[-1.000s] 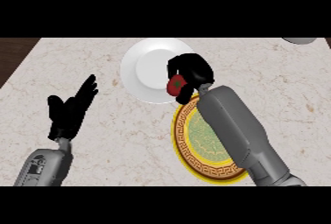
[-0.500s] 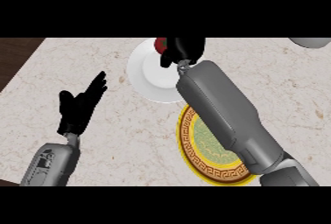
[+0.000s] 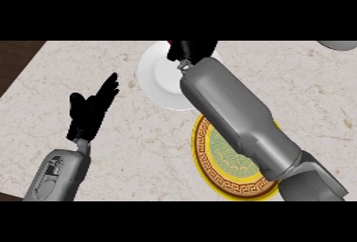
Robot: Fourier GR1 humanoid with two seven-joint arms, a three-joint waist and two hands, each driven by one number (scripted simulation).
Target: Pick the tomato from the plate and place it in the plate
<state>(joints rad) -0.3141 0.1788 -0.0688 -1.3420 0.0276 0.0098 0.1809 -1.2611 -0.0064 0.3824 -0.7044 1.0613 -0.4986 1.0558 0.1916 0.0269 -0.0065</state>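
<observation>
Your tomato shows only as a red sliver at the top edge, above the white plate; it is too hidden to give any axis or heading. Your right hand has its fingers curled round it. I judge you are in the carry step: next, bring it to the white plate on the table and release. Your left hand rests, fingers straight.

Two plates on the counter
Plain plate sits at eleven o'clock from patterned plate; left hand at nine.
</observation>
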